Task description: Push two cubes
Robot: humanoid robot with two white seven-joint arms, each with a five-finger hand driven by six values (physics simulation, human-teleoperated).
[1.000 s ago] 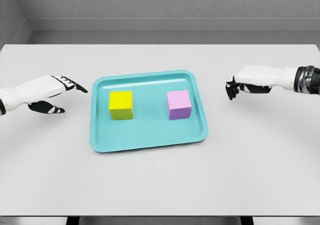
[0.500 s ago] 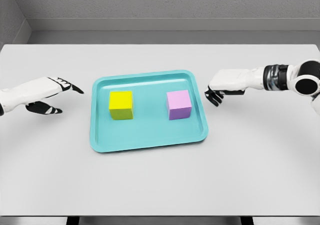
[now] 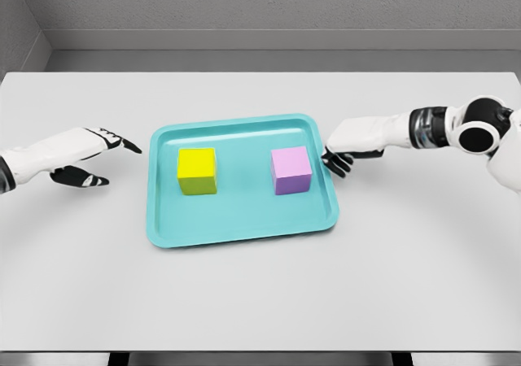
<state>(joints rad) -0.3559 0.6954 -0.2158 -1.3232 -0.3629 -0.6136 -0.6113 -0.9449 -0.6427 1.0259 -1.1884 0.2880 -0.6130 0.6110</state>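
Sitting mid-table (image 3: 260, 301), slightly rotated, a teal tray (image 3: 244, 220) holds both cubes. Yellow cube (image 3: 197, 171) is in the tray's left half, near the left rim but not touching it; pink cube (image 3: 291, 171) is in the right half, close to the right rim, small gap visible. Cubes are well apart from each other, both flat on the tray floor, both roughly level with each other and toward the far half of the tray. Right hand (image 3: 352, 142) comes in from the right edge of the table, arm stretched across, dark fingertips (image 3: 335, 164) curled downward right at the tray's right rim near its far right corner; whether they touch the rim cannot be told. It holds nothing, and is near the pink cube but apart from it, rim between them. Left hand (image 3: 77, 154) is over the table left of the tray, fingers extended and loosely spread, forefinger tip pointing toward the tray's left rim, clear gap to the rim, thumb hanging lower. It grasps nothing, and is well apart from the yellow cube. Grey wall runs behind the table's far edge.
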